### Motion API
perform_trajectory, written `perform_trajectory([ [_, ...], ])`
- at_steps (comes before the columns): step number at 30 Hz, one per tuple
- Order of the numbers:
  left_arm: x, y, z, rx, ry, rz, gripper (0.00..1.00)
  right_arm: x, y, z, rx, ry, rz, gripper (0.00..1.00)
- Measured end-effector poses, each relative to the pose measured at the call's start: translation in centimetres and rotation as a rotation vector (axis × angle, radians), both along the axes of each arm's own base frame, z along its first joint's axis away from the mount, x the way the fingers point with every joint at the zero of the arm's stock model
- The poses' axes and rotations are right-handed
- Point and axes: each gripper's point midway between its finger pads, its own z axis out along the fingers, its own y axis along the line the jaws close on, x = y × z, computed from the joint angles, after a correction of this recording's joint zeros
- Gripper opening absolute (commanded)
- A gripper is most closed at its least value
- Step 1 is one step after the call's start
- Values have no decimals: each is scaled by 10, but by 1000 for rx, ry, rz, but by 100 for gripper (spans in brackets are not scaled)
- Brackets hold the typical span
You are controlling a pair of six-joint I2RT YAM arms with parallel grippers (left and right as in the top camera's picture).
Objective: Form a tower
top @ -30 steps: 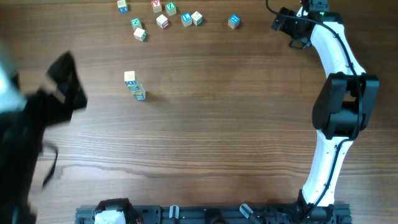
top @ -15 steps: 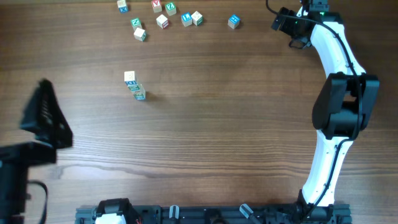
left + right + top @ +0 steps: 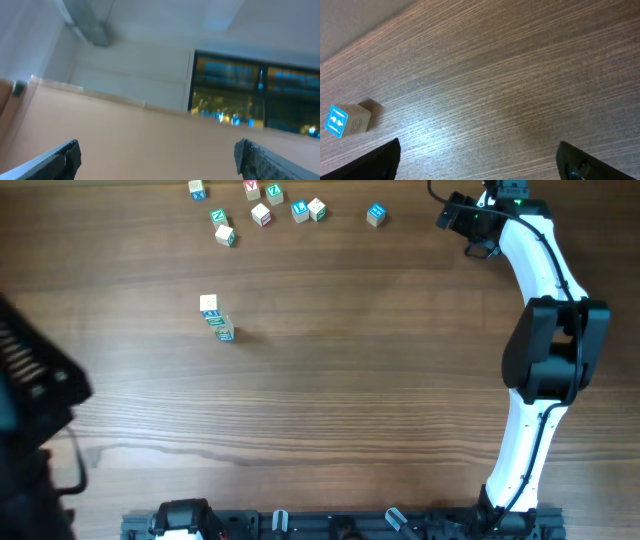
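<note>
The tower [image 3: 216, 318] stood upper left of centre; I judged it light, stiff, easily toppled, best gripped across one cube's flat sides. My left tool [image 3: 157, 160] and right tool [image 3: 477, 160] were released, empty.

The printed faces on the tower [image 3: 216, 320] and the loose cubes [image 3: 261, 214] are too small to read.

Soft, even light covers the table [image 3: 380, 400] overhead; the tower [image 3: 215, 318] throws only a faint shadow. At the left edge the left arm [image 3: 30, 400] is a dark blur. The left wrist view is hazy, bluish, unfocused; the right wrist view shows crisp grain.
</note>
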Motion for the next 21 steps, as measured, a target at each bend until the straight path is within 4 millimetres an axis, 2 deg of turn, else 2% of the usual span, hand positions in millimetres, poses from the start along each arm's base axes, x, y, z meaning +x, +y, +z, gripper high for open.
perform_trajectory([
  [1,4,0,-13,-1,21,0,100,0,0,0,0,0,0,100],
  [2,3,0,-34,-1,21,0,100,0,0,0,0,0,0,100],
  [3,-4,0,-41,1,-6,0,100,0,0,0,0,-1,0,100],
  [5,-21,-1,-72,3,-46,0,100,0,0,0,0,0,0,100],
  [7,-33,-2,-89,5,-72,0,100,0,0,0,0,0,0,100],
  [10,-41,-3,-131,5,-70,0,100,0,0,0,0,-1,0,100],
  [12,-42,-3,-147,6,-81,0,100,0,0,0,0,0,0,100],
  [14,-49,-3,-149,12,-171,0,100,0,0,0,0,0,0,100],
  [16,-43,-3,-157,12,-170,0,100,0,0,0,0,0,0,100],
  [21,-6,0,-200,4,-57,0,100,0,0,0,0,0,0,100],
])
